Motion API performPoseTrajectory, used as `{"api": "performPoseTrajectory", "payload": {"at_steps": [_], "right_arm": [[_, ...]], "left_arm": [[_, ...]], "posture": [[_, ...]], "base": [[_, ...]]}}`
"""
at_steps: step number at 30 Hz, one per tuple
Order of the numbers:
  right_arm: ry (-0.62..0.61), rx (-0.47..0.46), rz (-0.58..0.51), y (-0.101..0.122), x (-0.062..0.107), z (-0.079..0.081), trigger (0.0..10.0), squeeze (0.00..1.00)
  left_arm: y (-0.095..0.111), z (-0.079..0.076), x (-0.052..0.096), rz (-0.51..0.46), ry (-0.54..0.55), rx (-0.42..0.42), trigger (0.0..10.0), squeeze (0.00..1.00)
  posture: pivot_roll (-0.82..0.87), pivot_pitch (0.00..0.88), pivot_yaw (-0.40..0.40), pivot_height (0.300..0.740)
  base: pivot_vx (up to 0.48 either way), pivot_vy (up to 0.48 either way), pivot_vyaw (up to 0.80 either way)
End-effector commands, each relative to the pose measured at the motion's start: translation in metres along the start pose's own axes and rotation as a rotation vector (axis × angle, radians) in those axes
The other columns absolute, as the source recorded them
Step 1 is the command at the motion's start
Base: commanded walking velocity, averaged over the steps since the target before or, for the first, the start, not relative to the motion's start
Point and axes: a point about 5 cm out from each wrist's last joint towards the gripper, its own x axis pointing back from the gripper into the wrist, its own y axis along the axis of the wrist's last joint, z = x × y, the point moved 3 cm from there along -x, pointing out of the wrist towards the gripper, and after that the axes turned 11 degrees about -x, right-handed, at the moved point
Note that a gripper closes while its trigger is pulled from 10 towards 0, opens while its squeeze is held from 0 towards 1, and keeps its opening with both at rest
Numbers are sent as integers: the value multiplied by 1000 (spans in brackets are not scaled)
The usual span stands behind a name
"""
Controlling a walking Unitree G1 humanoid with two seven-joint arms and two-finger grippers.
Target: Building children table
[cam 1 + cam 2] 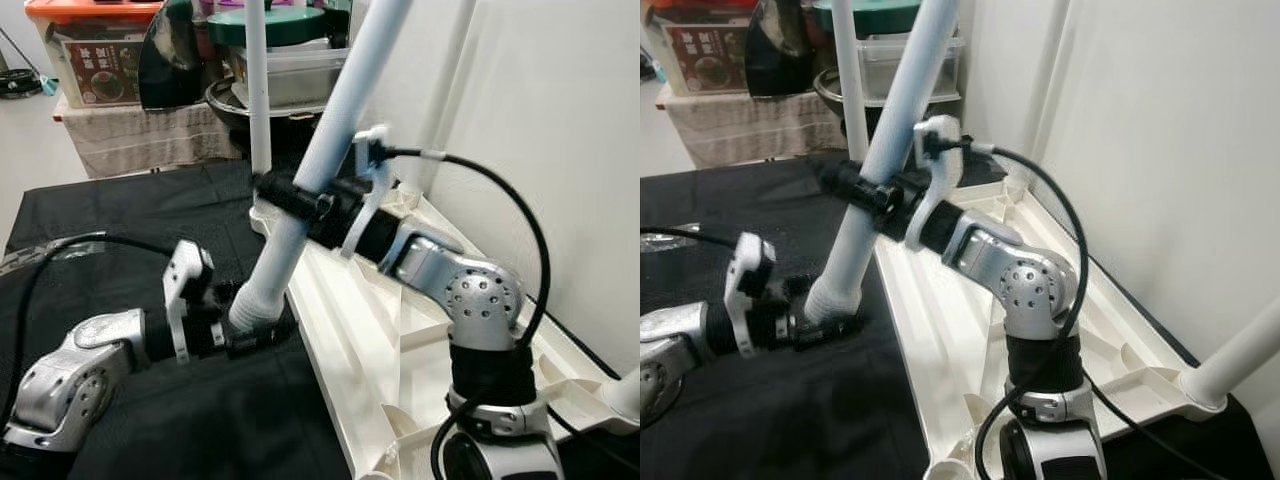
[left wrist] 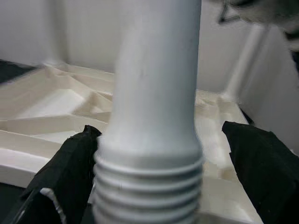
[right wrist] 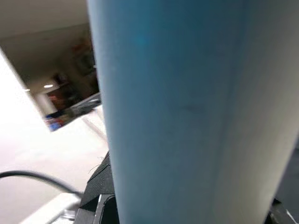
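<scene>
Centre frame, our right gripper clamps the tilted white table leg; our left gripper is open around its threaded end beside the upturned tabletop. We should align threads squarely before turning.

Smooth white plastic on the table leg, a soft satin sheen along it and moulded ridges of thread at its lower end, between matt black fingers. The upturned tabletop is cream plastic, ribbed and faintly glossy, lying on matt black cloth; the arms gleam as brushed silver metal
</scene>
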Motion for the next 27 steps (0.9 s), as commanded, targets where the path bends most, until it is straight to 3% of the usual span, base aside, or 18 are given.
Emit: {"api": "performPoseTrajectory", "payload": {"at_steps": [1, 3, 4, 6, 7, 9, 10, 15, 19, 27], "right_arm": [[-111, 63, -78, 15, 3, -13, 0, 0], [-111, 63, -78, 15, 3, -13, 0, 0], [-185, 96, -123, 23, 8, -21, 0, 0], [-185, 96, -123, 23, 8, -21, 0, 0], [-299, 140, -173, 32, 15, -36, 10000, 0], [-489, 202, -245, 46, 29, -57, 10000, 0], [-550, 223, -256, 47, 33, -64, 10000, 0], [-579, 234, -259, 47, 34, -67, 10000, 0], [-643, 178, -261, 44, 33, -77, 10000, 0], [-640, 187, -284, 46, 34, -79, 10000, 0]], "left_arm": [[9, 7, 0, -58, 113, -9, 10000, 1000], [9, 7, 0, -58, 113, -9, 10000, 1000], [14, 22, 5, -102, 285, -14, 10000, 1000], [14, 22, 5, -102, 285, -14, 10000, 1000], [14, 42, 16, -113, 534, -8, 10000, 24], [8, 50, 34, -154, 802, 42, 10000, 0], [6, 48, 36, -166, 851, 73, 10000, 0], [5, 45, 36, -175, 864, 94, 10000, 0], [11, 42, 31, -161, 855, 46, 10000, 0], [12, 43, 32, -164, 889, 64, 10000, 0]], "posture": [[1, 0, -36, 740], [1, 0, -36, 740], [3, 0, -38, 740], [3, 0, -38, 740], [12, 0, -47, 740], [27, 0, -59, 740], [39, 0, -59, 740], [43, 0, -60, 740], [64, 0, -70, 740], [61, 0, -70, 740]], "base": [[0, 0, 0], [0, 0, 0], [0, 0, 0], [0, 0, 0], [0, 0, 0], [0, 0, 0], [0, 0, 0], [0, 0, 0], [-363, 0, 0], [-375, 0, 0]]}}
